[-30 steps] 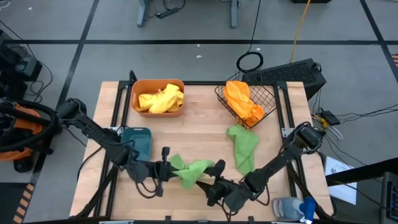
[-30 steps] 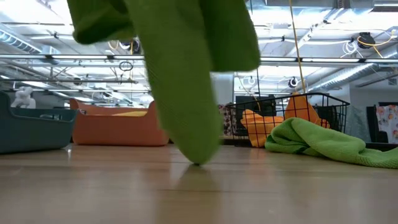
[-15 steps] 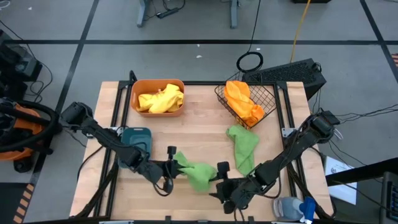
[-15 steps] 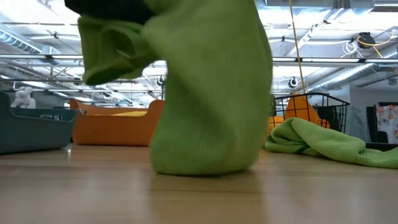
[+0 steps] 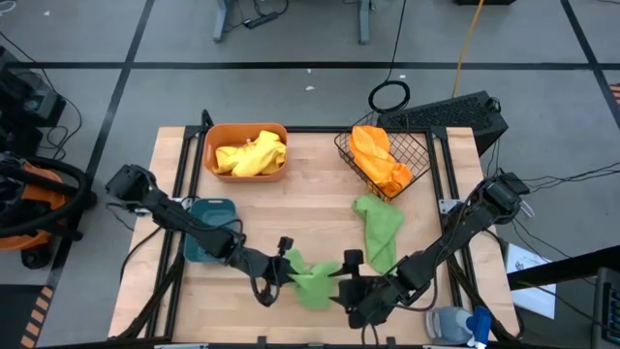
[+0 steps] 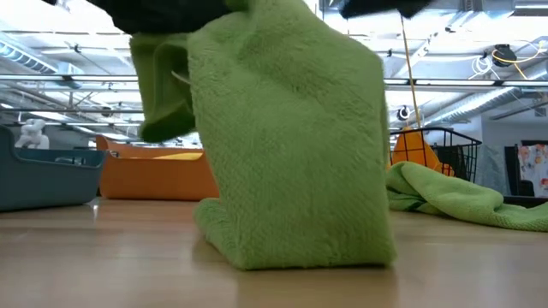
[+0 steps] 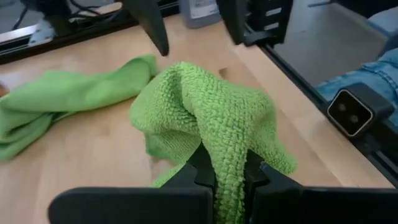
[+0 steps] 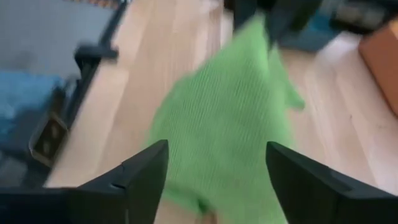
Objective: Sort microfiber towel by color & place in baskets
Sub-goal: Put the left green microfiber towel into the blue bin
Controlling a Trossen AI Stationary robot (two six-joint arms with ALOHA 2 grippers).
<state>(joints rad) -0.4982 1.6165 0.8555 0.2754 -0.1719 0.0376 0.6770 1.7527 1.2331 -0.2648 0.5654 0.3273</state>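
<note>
A green microfiber towel (image 5: 312,283) stands bunched near the table's near edge, held by my left gripper (image 5: 286,264), which is shut on it. My right gripper (image 8: 217,149) is open just right of the towel (image 8: 217,118); its fingers stand apart, facing the towel. A second green towel (image 5: 380,228) lies flat on the table right of centre. The orange tub (image 5: 245,152) holds a yellow towel. The wire-mesh basket (image 5: 385,155) holds an orange towel. The teal tub (image 5: 208,228) sits beside my left arm. My left gripper pinches a bunched fold of the green towel (image 7: 227,149) between its two fingers, coming from the table's left and slanting down. The towel's upper part drapes over beyond the fingers. Its lower part (image 6: 300,248) rests crumpled on the table.
A blue-capped spray bottle (image 5: 455,325) lies at the table's near right corner, beside my right arm. The two arms meet close together at the near edge. Bare wood shows in the table's middle, between the tubs and the towels.
My left gripper has carried the green towel toward the table's right and down. The towel hung with only its tip on the table; now its lower part sits bunched on the wood. My right gripper has backed slightly toward the right.
</note>
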